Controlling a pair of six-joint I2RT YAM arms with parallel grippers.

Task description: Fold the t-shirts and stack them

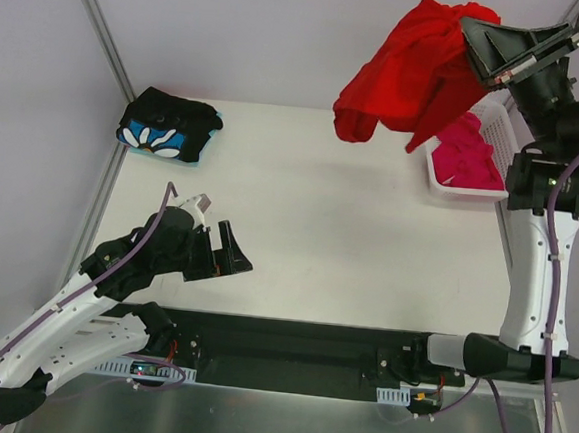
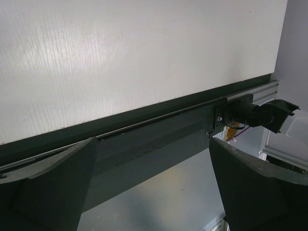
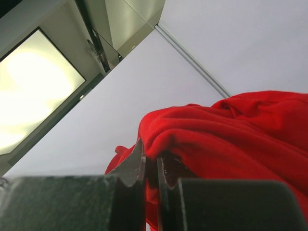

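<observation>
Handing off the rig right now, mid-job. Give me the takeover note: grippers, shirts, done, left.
Right gripper: jaws shut on the red t-shirt, held bunched in the air near the basket.
Left gripper: jaws open, empty, low over the table.
Done: black flowered t-shirt lies folded at the far left corner.
Pink t-shirt: crumpled in the basket.
Left: fold red and pink, stack all three.
</observation>
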